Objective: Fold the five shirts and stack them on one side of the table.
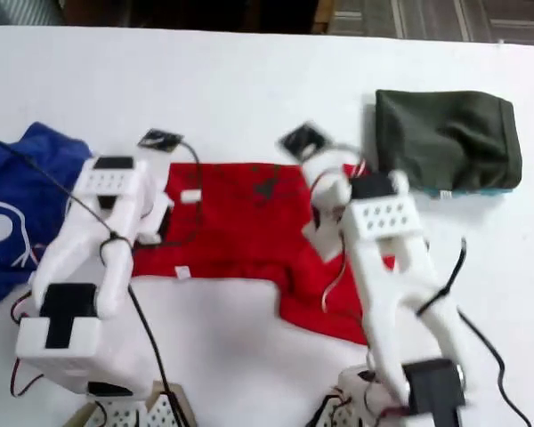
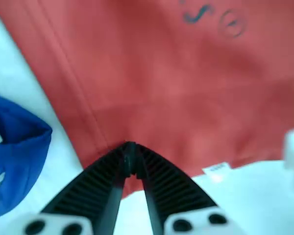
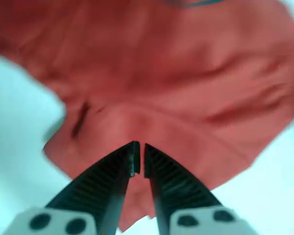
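- red shirt (image 1: 240, 222) lies spread mid-way across the table (image 1: 249, 80), between the arms.
- left claw (image 2: 130, 159) pinches its left edge, tips pressed together.
- right claw (image 3: 138, 159) hovers over its right part.
- folded green shirt (image 1: 447, 140) far right; blue shirt (image 1: 18, 213) crumpled at left.

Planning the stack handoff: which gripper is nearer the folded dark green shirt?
Right. The right gripper is over the red shirt near the dark green shirt; the left gripper is at the red shirt's opposite edge, by the blue shirt.
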`<state>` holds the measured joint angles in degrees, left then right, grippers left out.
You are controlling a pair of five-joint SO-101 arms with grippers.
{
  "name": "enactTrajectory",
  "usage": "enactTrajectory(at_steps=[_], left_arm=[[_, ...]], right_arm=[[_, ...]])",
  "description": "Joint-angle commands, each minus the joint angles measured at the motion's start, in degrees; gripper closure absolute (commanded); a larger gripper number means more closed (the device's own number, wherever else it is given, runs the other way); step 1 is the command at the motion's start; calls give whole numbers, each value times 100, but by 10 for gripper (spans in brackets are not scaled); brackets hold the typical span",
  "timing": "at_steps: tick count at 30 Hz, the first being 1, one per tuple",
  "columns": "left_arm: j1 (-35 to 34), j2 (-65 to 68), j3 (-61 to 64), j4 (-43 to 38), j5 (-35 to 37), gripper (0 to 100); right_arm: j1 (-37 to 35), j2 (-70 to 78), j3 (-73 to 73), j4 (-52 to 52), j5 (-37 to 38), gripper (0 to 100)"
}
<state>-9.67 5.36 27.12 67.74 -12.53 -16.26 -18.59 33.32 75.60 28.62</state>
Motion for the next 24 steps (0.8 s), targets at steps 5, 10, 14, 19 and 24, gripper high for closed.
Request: enactTrajectory(at_steps=[5,10,14,19,24], left_arm=[[-563,-193,760,-862,-53,974],[-747,-211,884,-879,-53,974],[-738,-193,857,-888,-18,974],[-730,-185,884,-967,53,974],[-738,-176,884,-967,220,974]], right_arm=[[-444,-541,1257,-576,62,817],[-453,-541,1749,-954,62,820],[-453,-549,1793,-831,62,820],[-840,-576,1793,-523,26,819],[-1297,-532,1855,-725,9,819]])
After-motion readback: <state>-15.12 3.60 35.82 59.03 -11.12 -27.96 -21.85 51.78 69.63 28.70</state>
